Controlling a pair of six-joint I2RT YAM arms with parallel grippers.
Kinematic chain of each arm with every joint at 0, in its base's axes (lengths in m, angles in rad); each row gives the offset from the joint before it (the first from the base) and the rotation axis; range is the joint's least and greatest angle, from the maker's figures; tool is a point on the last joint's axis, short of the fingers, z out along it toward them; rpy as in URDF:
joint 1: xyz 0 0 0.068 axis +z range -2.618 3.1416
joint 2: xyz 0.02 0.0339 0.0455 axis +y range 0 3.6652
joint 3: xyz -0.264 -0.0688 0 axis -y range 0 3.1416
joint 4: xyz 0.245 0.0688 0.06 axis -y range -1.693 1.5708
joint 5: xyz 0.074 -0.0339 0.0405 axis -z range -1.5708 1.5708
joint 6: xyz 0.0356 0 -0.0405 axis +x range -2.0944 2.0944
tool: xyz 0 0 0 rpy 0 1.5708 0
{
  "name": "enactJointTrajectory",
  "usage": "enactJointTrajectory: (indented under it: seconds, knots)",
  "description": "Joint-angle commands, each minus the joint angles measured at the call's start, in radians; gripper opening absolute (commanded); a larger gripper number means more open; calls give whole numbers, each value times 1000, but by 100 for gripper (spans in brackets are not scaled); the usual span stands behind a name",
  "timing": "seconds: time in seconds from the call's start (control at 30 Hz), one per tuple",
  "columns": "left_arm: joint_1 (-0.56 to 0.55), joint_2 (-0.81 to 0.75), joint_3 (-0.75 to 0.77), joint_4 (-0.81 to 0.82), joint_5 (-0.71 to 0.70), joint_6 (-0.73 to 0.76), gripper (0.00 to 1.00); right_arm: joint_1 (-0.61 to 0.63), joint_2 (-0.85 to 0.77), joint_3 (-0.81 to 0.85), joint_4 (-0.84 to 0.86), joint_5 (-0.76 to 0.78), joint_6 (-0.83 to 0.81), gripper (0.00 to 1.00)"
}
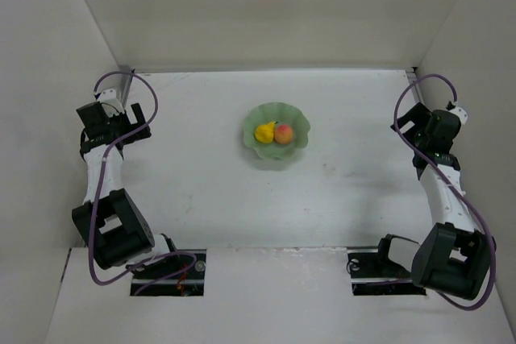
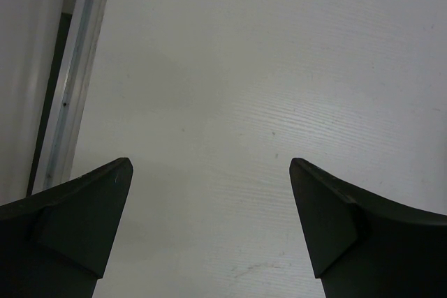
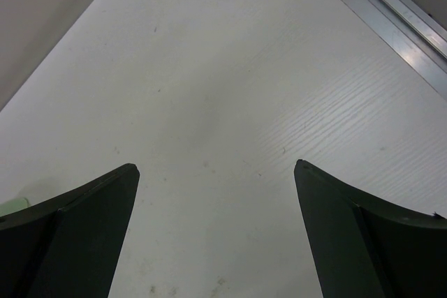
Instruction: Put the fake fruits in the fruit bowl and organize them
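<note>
on the white table (image 1: 201, 191), the left gripper (image 2: 211, 162) and right gripper (image 3: 216, 165) sit at opposite sides, each with jaws spread wide over bare tabletop, well apart from the mint-green fruit bowl (image 1: 276, 155) mid-table, where the yellow pear (image 1: 264, 131) and orange-red peach (image 1: 283, 134) rest touching, pear on the left.

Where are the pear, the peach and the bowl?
pear (image 1: 264, 132): top view, its yellow body.
peach (image 1: 284, 134): top view, its rounded top.
bowl (image 1: 276, 110): top view, its bare far side.
</note>
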Motion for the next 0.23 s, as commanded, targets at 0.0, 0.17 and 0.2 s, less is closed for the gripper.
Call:
enactJointTrajectory:
  seconds: [0.0, 0.17, 0.2]
  knots:
    - [-3, -16, 40, 20, 0, -13, 100, 1, -21, 22, 43, -8, 1, 100]
    - [-5, -14, 57, 6, 0, -13, 100, 9, -13, 23, 41, -10, 1, 100]
    - [-3, -17, 59, 6, 7, -16, 100, 9, -12, 23, 41, -10, 1, 100]
